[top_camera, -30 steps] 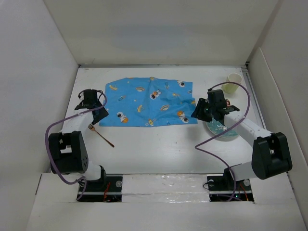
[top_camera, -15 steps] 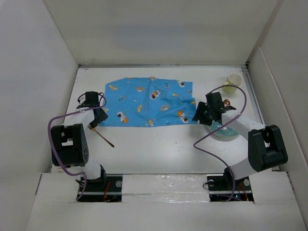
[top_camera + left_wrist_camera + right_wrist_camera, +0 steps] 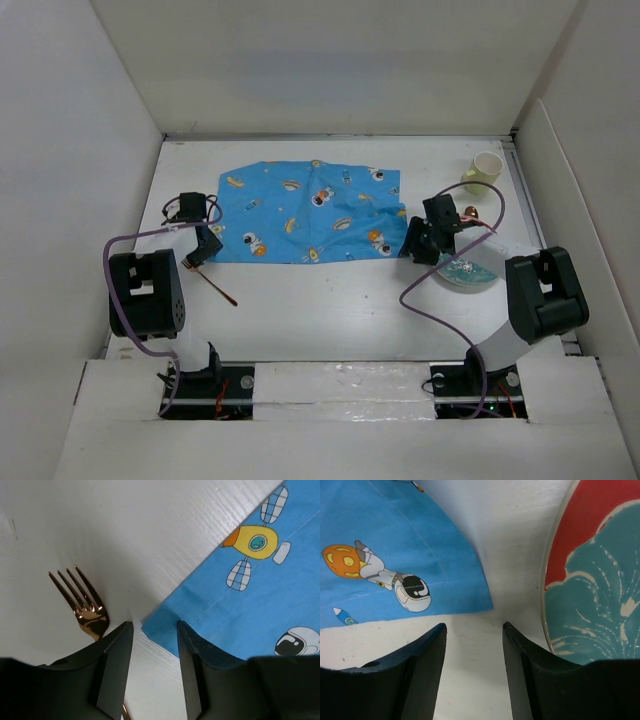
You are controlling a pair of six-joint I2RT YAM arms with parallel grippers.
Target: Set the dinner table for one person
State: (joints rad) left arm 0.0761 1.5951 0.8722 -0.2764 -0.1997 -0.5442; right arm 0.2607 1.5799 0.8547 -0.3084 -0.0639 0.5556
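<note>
Near corners of blue cloth (image 3: 310, 210), toward far edge of dinner table (image 3: 330, 300): left gripper (image 3: 152, 629) and right gripper (image 3: 474, 629) each parted, empty, low. Step, likely: spreading cloth. Next: pinch both corners, avoiding fork (image 3: 85, 605) and plate (image 3: 590, 590).

White matte table (image 3: 320, 310), faint grain visible up close. Plain white back panel (image 3: 340, 60), left panel (image 3: 70, 150), right panel (image 3: 590, 120) upright round its edges. Raised white ledge (image 3: 340, 385) along near edge. Light soft, even; shadows faint.
</note>
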